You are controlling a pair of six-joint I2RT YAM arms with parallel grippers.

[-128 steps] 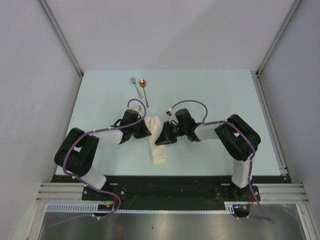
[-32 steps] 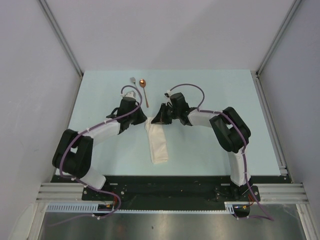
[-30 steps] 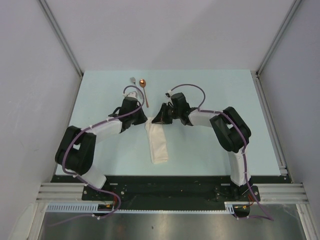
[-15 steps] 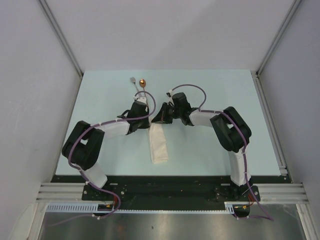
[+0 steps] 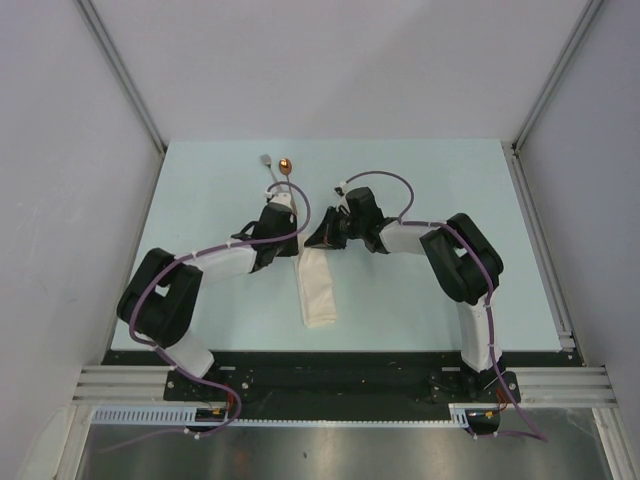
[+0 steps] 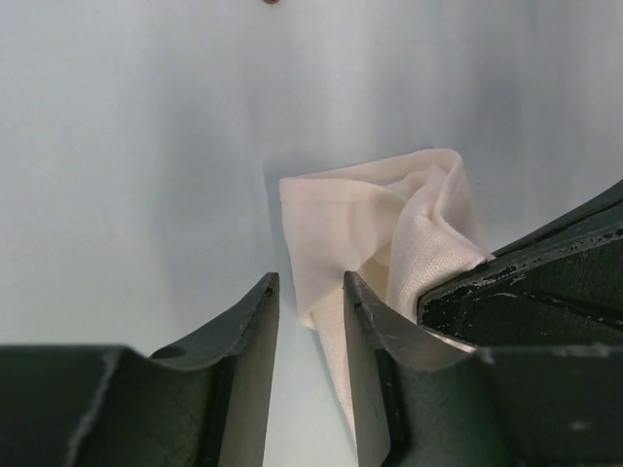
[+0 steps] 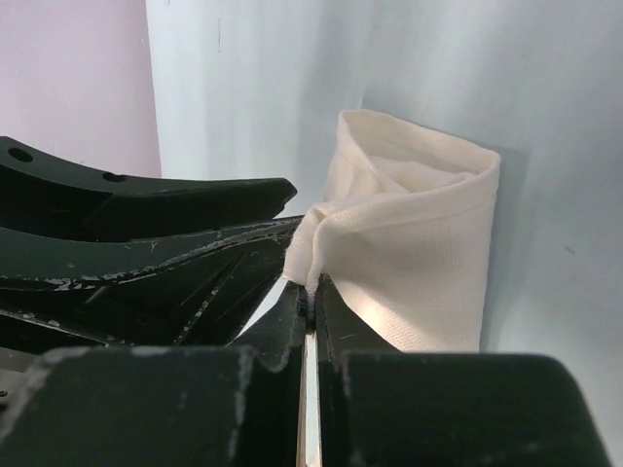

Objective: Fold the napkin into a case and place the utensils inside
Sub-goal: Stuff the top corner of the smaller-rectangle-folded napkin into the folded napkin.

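The napkin [image 5: 318,292] lies as a narrow, layered off-white case on the pale table, its far end raised and opened into a pocket [image 7: 419,243]. My right gripper [image 7: 310,292] is shut on the upper edge of that end and holds it up. My left gripper [image 6: 310,282] is open right beside it, low over the table, with the cloth's corner [image 6: 321,229] just past its fingertips and nothing gripped. In the top view the left gripper [image 5: 293,252] and right gripper [image 5: 313,243] meet at the strip's far end. The fork [image 5: 267,160] and copper-bowled spoon [image 5: 286,164] lie beyond, their handles partly hidden by the left wrist.
The pale table [image 5: 430,180] is closed in by white walls with metal rails [image 5: 540,230] along its sides. Both arm bases stand on the dark bar [image 5: 330,370] at the near edge. In the right wrist view the left gripper's black fingers [image 7: 146,229] sit close on the left.
The left arm has moved slightly toward the napkin's far end, and its jaws have opened. The right gripper has moved to the far end and closed on the cloth edge.
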